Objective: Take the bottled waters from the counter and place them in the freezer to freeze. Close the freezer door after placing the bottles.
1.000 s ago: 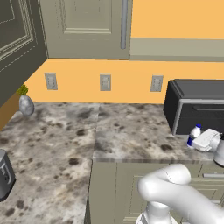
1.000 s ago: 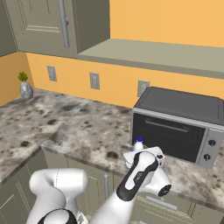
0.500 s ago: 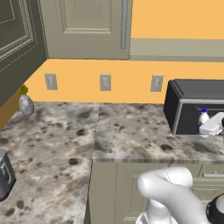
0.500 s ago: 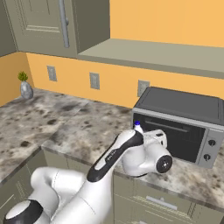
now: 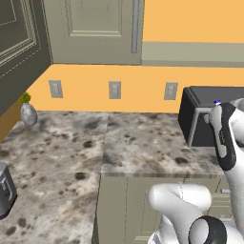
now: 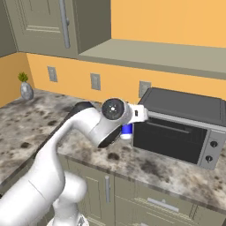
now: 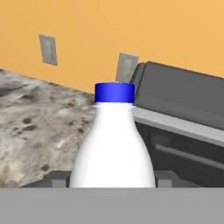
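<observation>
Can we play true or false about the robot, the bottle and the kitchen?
1. The white plastic bottle has a blue cap. True.
2. The bottle sits between the robot's jaws, lifted above the speckled stone counter. True.
3. The dark grey toaster oven has its door hanging open. False: it is shut.
4. A big red pot stands in the counter's corner. False: a small grey vase with a green plant stands there.
</observation>
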